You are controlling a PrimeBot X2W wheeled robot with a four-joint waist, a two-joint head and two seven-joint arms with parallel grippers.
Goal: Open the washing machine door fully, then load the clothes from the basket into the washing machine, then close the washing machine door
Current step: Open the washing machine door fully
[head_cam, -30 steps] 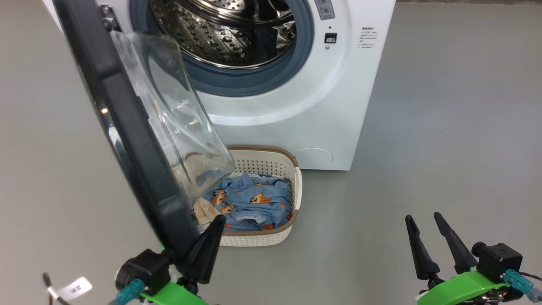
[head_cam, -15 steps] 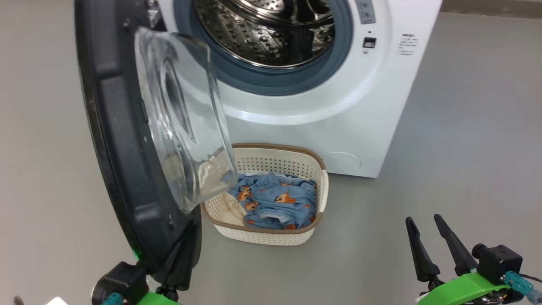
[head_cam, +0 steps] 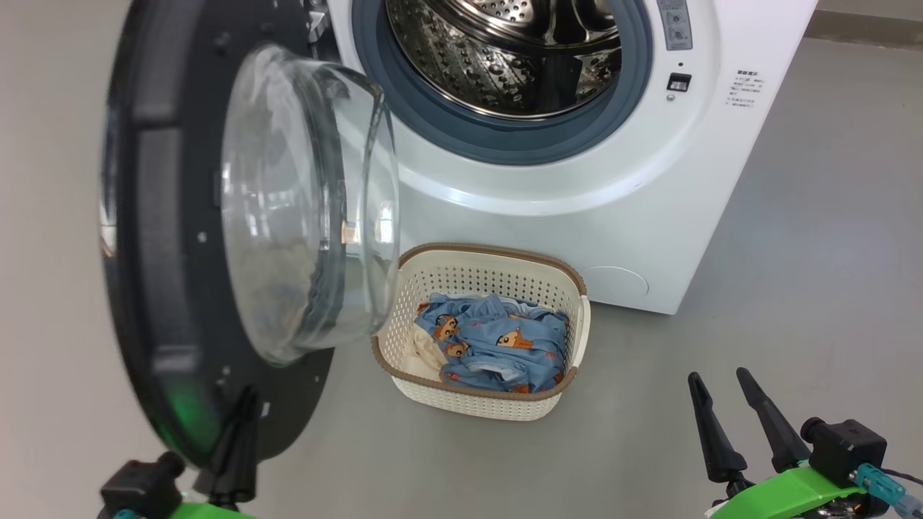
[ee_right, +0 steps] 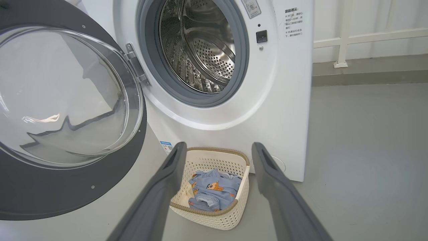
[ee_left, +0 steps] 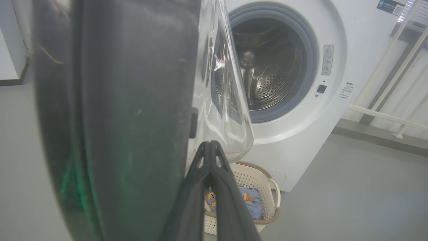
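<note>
Large round glossy black door, clear glass bowl (head_cam: pixel 155 216): swung wide off left of big white front-loading washing machine (head_cam: pixel 577 216). Likely heavy, stiff, slick; push black rim, not glass. Left gripper (head_cam: pixel 246 405) pressed together, empty, tips at door's lower rim. Light blue animal-print clothes (head_cam: pixel 505 339) in cream perforated basket (head_cam: pixel 469 404) at washing machine's foot: soft, light, pinch bunched middle. Right gripper (head_cam: pixel 718 376) spread, empty, well short of washing machine.

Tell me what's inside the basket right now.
The basket holds light blue clothes printed with orange animals, with a cream cloth at its left side. Whatever lies beneath them is covered.
</note>
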